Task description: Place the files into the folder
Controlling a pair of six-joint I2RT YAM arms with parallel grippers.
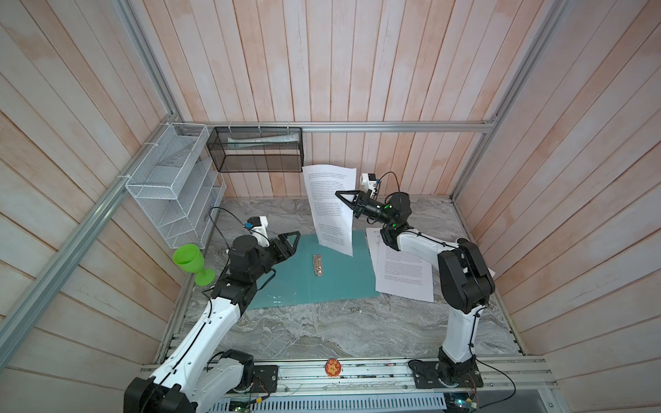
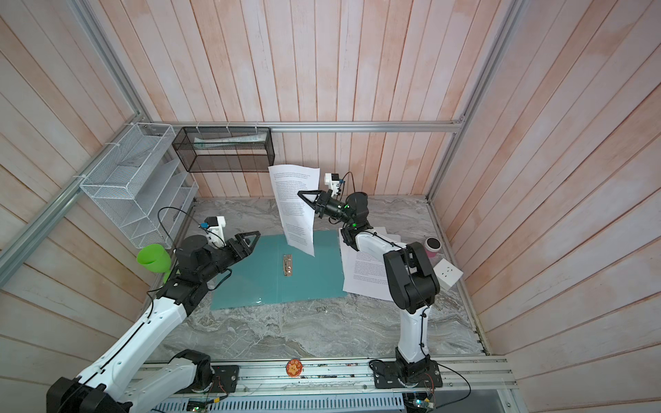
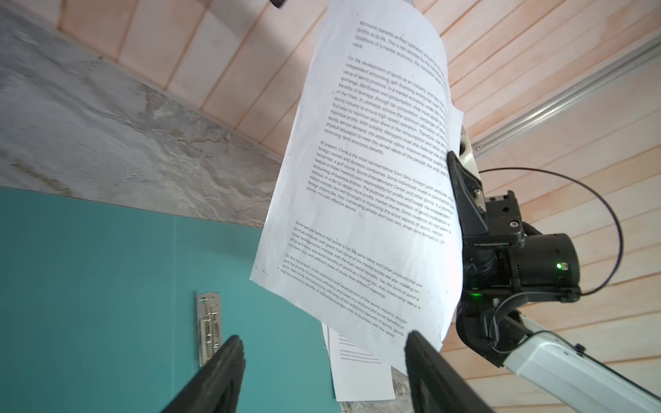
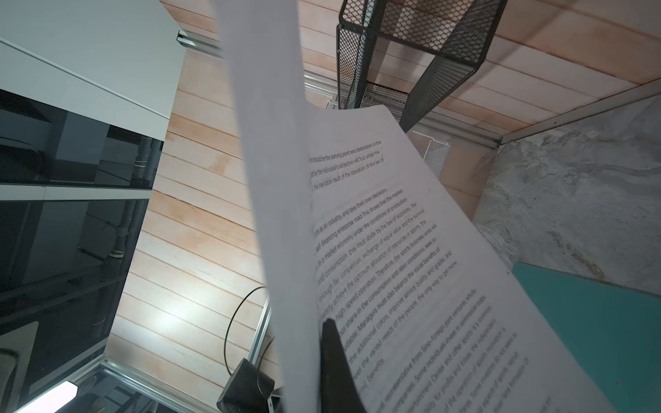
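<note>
right gripper [image 1: 339, 195] pinches one sheet [image 1: 331, 211] at frame centre; left gripper [image 1: 294, 236] spread beside the folder [image 1: 286, 282] (other files [image 1: 404, 275] half hidden behind the right arm [image 1: 461, 275]).

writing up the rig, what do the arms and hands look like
The left arm and right arm have white link shells, black joint housings, and a black cable along each. The left hand and right hand are black with triangular open-frame fingers. A white camera mount with a looping black cable tops each wrist; green lights glow on the right one.

Both top views steep from above front, wrist views close-up, all sharing the folder [image 1: 286, 286]
</note>
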